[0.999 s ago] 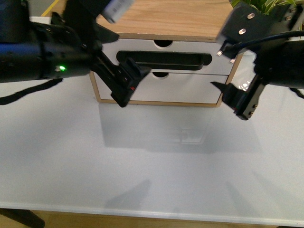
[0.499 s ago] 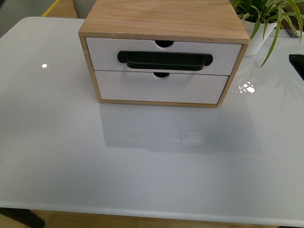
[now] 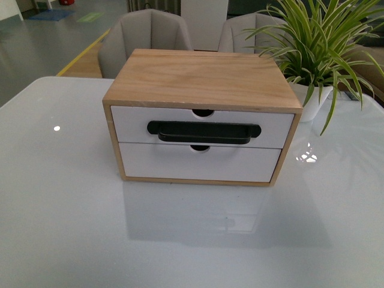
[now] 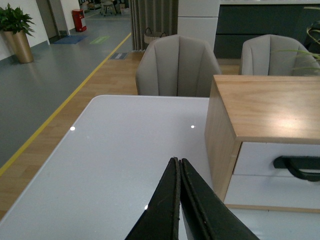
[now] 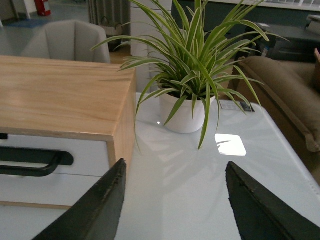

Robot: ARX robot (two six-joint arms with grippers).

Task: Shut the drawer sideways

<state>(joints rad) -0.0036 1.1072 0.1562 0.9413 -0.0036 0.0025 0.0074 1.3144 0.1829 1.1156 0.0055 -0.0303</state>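
Observation:
The drawer (image 3: 138, 126) is the upper one in a light-wood cabinet (image 3: 201, 78), with a white front, a long black bar handle (image 3: 204, 132) and a half-round notch. Its front looks level with the cabinet frame. Neither gripper shows in the front view. In the left wrist view my left gripper (image 4: 179, 161) is shut on nothing, over the table off the cabinet's side, and the drawer (image 4: 260, 159) lies beyond it. My right gripper (image 5: 175, 167) stands open and empty off the cabinet's other side, well back from the drawer (image 5: 87, 150) and its handle (image 5: 35, 162).
A plain white drawer front (image 3: 198, 163) sits below the handled one. A spider plant in a white pot (image 3: 315, 99) stands on the white table (image 3: 60, 210) behind the cabinet's right corner. Two grey chairs (image 3: 147, 33) stand behind the table.
Both arms were in front of the cabinet a second ago and have left the front view. The front view now looks higher, taking in the chairs and the plant.

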